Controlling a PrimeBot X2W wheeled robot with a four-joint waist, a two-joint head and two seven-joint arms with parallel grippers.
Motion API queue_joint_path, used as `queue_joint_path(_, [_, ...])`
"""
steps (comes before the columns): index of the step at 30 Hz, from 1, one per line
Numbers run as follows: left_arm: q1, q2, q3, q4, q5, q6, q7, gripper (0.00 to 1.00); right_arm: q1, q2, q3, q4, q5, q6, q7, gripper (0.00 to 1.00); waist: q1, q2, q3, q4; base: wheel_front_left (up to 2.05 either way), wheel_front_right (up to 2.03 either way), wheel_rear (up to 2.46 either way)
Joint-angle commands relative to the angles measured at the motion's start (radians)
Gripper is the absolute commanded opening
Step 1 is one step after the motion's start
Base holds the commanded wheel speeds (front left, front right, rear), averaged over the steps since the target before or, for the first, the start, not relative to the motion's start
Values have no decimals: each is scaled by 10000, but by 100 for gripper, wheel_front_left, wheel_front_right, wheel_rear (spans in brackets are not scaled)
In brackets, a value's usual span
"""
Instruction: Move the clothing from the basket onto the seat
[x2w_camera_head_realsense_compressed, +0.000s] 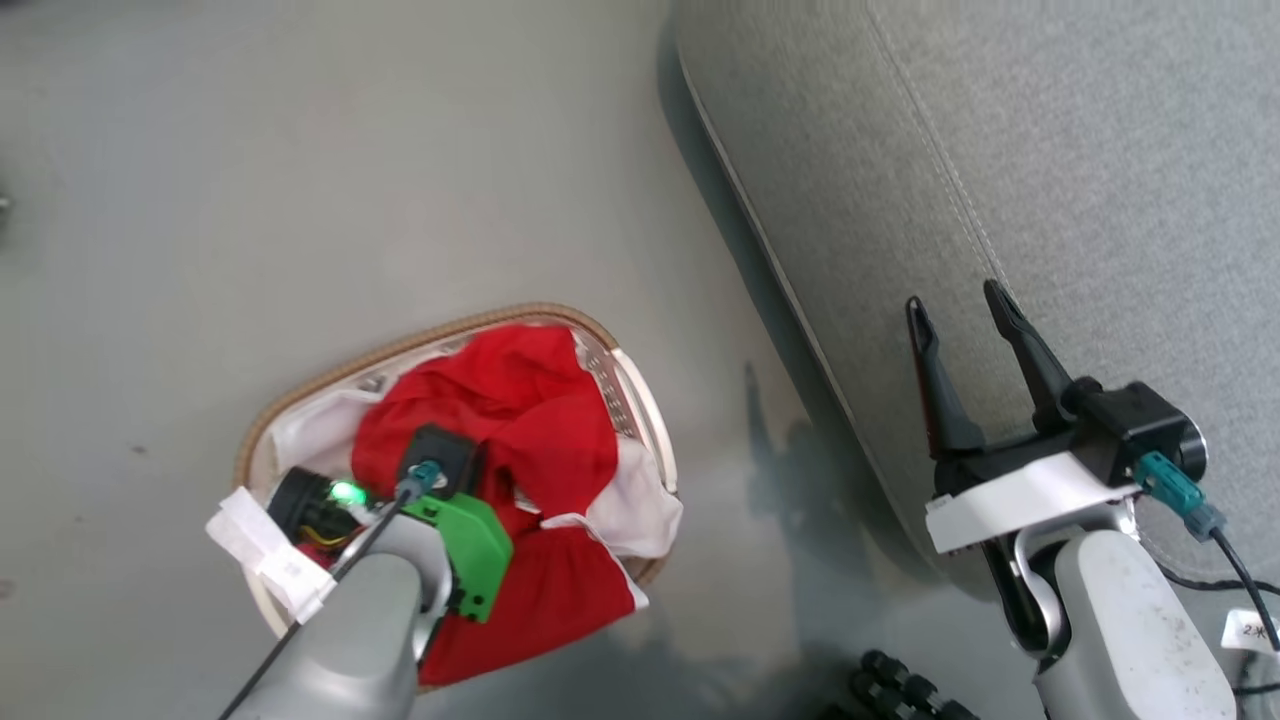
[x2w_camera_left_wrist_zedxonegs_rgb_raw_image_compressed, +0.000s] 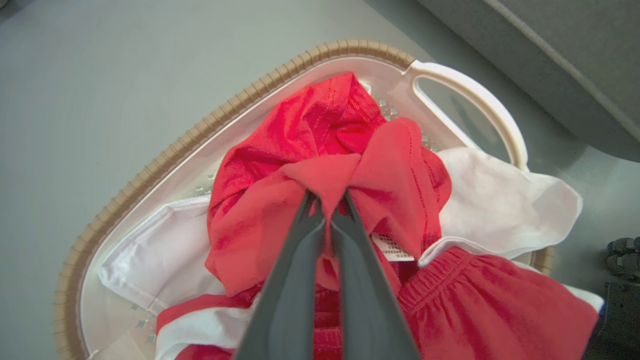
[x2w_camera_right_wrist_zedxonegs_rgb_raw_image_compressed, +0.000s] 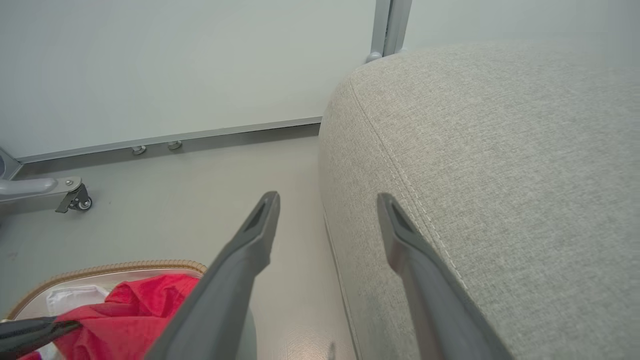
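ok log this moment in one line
left gripper: shut on clothing in basket | right gripper: open, at seat edge | clothing: not yet on seat

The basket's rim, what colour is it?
Light brown and ribbed; the basket's rim shows best in the left wrist view.

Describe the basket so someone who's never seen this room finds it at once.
Find the big grey seat; the basket stands on the floor beside it, on the robot's left. It is a small white perforated oval with a brown woven rim, and the red clothing heaped inside marks it out.
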Motion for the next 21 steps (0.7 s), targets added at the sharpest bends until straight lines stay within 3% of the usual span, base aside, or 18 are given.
queue_joint_path(1, [287,-31,-124,-343,-139,-71,-45,0,260,-43,-104,92,-167,-6,-25,100,0,0,-1251,918,0,0,0])
queue_joint_path(9, [974,-64,-1456,-2449,-1005,-61,-33,0,1053,-46,-548,347,-733,-6,-25,100,0,0,-3029,1763,0,0,0])
queue_joint_path(21, [-142,761,-3413,-4342,-1772,-51,-33,0,2195,-43,-951,604,-1123,-6,-25,100,0,0,-5097,2593,0,0,0])
